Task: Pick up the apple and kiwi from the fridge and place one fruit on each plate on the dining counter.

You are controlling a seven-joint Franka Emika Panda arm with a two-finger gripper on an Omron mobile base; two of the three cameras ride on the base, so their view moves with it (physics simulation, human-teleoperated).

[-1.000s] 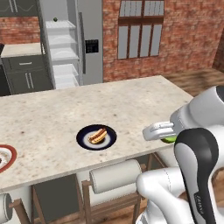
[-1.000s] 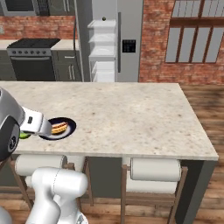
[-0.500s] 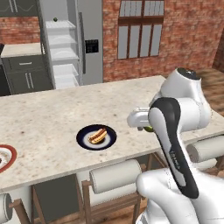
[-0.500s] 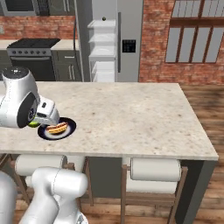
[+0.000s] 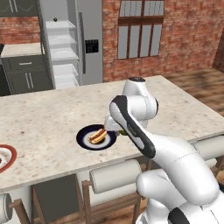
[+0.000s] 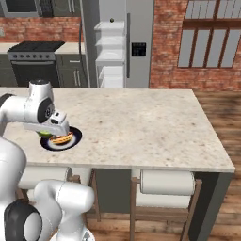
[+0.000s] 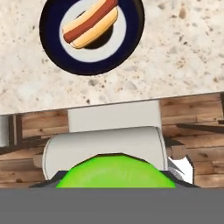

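Three views, listed in order

Left base view – gripper: the gripper (image 5: pixel 114 127) hangs over the dining counter (image 5: pixel 48 118), just right of the black plate (image 5: pixel 84 139); a sliver of the green kiwi (image 5: pixel 124 132) shows under the hand
Left base view – black plate: it lies near the front edge of the counter and carries a hot dog (image 5: pixel 97 136)
Left base view – second plate: the red-rimmed white plate (image 5: pixel 9 155) lies at the far left, well apart from the black one
Left base view – fridge: the fridge (image 5: pixel 72 41) stands open behind the counter, white shelves showing; a small round item sits on the top shelf, too small to identify
Left base view – stools: a white-backed stool (image 5: pixel 114 175) stands below the front edge

Right base view – gripper: the gripper (image 6: pixel 51 133) sits at the left rim of the black plate (image 6: pixel 70 140), with the kiwi (image 6: pixel 45 134) showing green beneath the hand
Right base view – counter: the dining counter (image 6: pixel 150 127) extends to the right

Hand view – kiwi: the kiwi (image 7: pixel 116 171) fills the bottom centre, gripped between the fingers; the fingertips are hidden behind it
Hand view – black plate: the black plate (image 7: pixel 131 41) with its hot dog (image 7: pixel 90 24) lies at the top, on the counter
Hand view – position: the kiwi sits over the counter's front edge and a stool back (image 7: pixel 105 144), apart from the plate
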